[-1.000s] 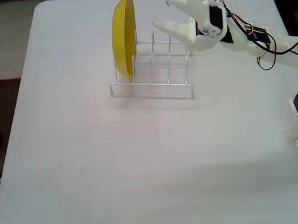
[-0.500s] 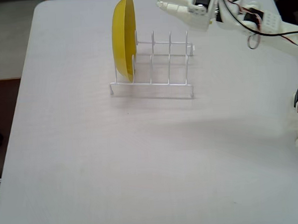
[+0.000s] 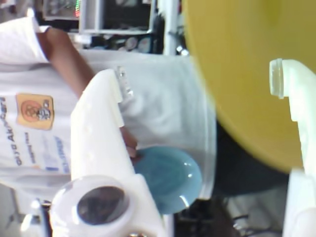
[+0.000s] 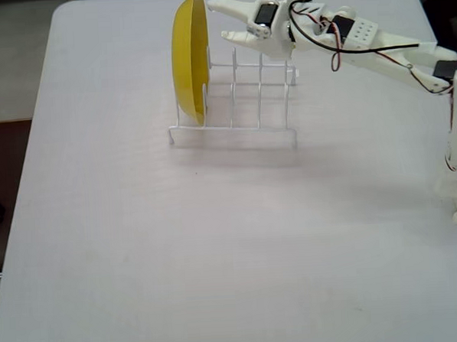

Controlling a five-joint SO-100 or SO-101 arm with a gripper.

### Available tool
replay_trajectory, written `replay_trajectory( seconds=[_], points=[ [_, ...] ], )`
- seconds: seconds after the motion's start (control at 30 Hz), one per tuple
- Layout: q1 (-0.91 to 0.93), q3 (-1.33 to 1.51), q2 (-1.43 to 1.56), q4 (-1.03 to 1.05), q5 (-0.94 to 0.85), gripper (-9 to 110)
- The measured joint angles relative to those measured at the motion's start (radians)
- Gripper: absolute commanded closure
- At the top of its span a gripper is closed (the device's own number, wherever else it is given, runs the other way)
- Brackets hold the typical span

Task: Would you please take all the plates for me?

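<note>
**Yellow plate upright in the rack, open claw beside its rim**

Yellow plate (image 4: 189, 60) stands on edge in the leftmost slot of the white wire rack (image 4: 244, 109), as the fixed view shows it; the rack's other slots hold nothing. The white claw (image 4: 219, 20) reaches in from the right at the height of the plate's upper rim, its jaws spread moderately and gripping nothing, the tips just beside the plate.

In the wrist view, which seems to lie on its side, a person's white shirt (image 3: 163, 103) carries an orange badge and some blue lettering, both too blurred to read. A hand (image 3: 129, 145) there holds a light blue plate (image 3: 170, 177) behind the near finger.

The pale grey surface (image 4: 217, 248) is plain and bare around the rack. Past its left edge in the fixed view lie a strip of floor and something dark brown. Black and red wires run along the white arm (image 4: 375, 44). The yellow plate fills the upper right of the wrist view, between the two fingers.
</note>
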Motion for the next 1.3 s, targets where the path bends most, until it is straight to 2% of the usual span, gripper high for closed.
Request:
replay_trajectory(
  seconds=[0.4,0.93,1.1,1.23,1.3],
  points=[
    [0.006,-0.385,-0.287,0.000,-0.063,72],
    [-0.006,-0.647,-0.512,0.000,0.011,76],
    [-0.006,-0.664,-0.543,-0.015,0.038,85],
    [-0.006,-0.666,-0.543,-0.026,0.061,102],
    [-0.008,-0.680,-0.543,-0.031,0.074,102]
  ],
)
